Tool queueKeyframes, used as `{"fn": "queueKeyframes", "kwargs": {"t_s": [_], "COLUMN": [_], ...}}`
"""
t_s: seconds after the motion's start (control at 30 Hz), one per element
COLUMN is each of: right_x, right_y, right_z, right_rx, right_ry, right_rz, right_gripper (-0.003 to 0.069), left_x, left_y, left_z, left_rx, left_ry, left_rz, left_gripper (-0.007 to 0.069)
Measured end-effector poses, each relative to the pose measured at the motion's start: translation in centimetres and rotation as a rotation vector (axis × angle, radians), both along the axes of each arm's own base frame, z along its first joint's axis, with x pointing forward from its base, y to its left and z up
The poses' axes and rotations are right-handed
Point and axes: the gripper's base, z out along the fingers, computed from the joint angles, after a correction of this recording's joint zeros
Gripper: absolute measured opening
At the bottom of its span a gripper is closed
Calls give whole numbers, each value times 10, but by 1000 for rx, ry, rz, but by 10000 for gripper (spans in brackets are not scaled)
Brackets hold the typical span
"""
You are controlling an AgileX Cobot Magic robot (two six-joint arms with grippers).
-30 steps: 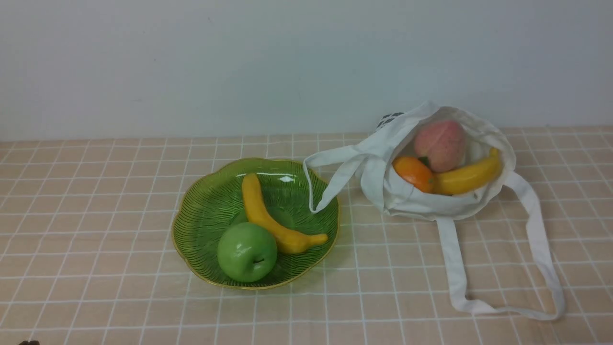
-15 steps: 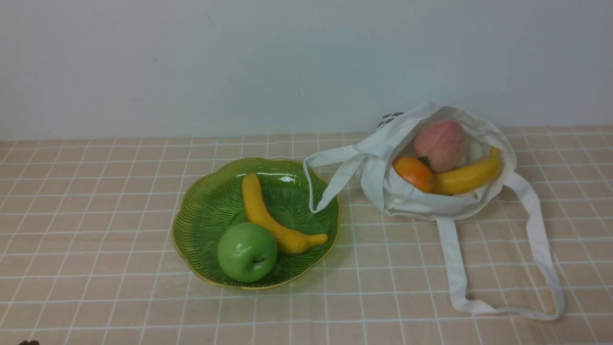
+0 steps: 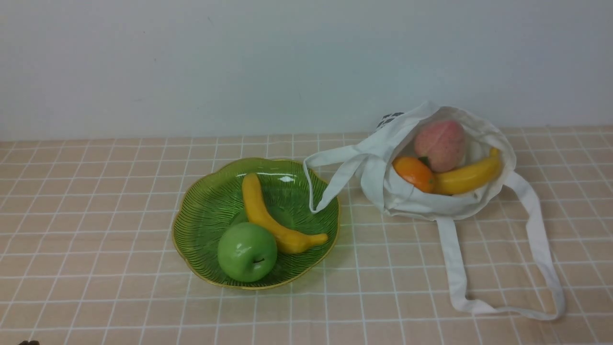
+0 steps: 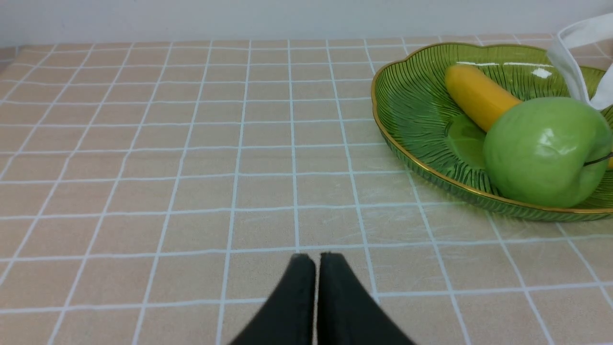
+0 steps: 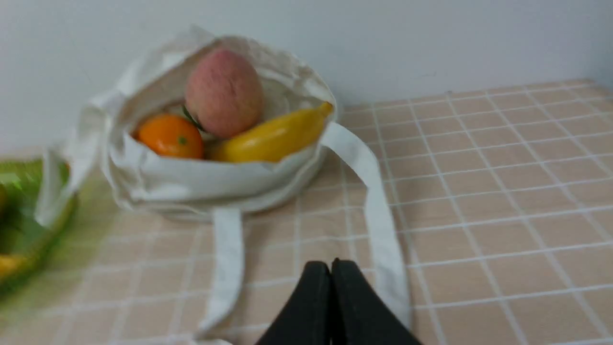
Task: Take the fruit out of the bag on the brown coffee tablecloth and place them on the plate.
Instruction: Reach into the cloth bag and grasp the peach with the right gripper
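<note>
The white bag (image 3: 421, 201) lies open at the right on the tan grid tablecloth (image 3: 96, 191). Inside it are a pink-red peach (image 3: 439, 144), a small orange (image 3: 414, 173) and a yellow banana (image 3: 467, 176). The green plate (image 3: 201, 211) at centre holds a second banana (image 3: 268, 218) and a green apple (image 3: 247, 251). One strap (image 3: 330, 182) drapes over the plate's rim. My left gripper (image 4: 316, 258) is shut and empty, low over the cloth, left of the plate (image 4: 407, 110). My right gripper (image 5: 330, 264) is shut and empty, in front of the bag (image 5: 201, 182), beside a strap (image 5: 378, 211). Neither arm shows in the front view.
A plain white wall (image 3: 287, 62) stands behind the table. The bag's second strap (image 3: 541, 254) loops forward across the cloth at the front right. A small dark object (image 3: 28, 342) sits at the bottom left corner.
</note>
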Motion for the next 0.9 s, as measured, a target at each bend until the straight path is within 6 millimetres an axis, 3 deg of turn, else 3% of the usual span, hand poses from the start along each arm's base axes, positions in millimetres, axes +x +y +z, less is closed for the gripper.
{"fn": "queueKeyframes", "kwargs": {"t_s": [0.03, 0.27, 0.63, 0.73, 0.83, 0.9], "right_x": [0, 1, -1, -3, -6, 3], "right_y": [0, -7, -17, -12, 0, 6], "right_z": [0, 19, 23, 41, 87, 111], "right_rx": [19, 639, 937, 856, 583, 411], "right_ry": [1, -211, -296, -306, -303, -244], "right_rz": [1, -93, -186, -120, 12, 70], "right_gripper": [-13, -13, -13, -13, -13, -13], "left_x": [0, 0, 0, 0, 0, 0], "left_y": [0, 0, 0, 0, 0, 0], "left_z": [0, 0, 0, 0, 0, 0], "left_rx": [0, 0, 0, 0, 0, 0], "left_ry": [0, 0, 0, 0, 0, 0], "left_rz": [0, 0, 0, 0, 0, 0], "left_gripper": [-8, -8, -8, -8, -8, -8]}}
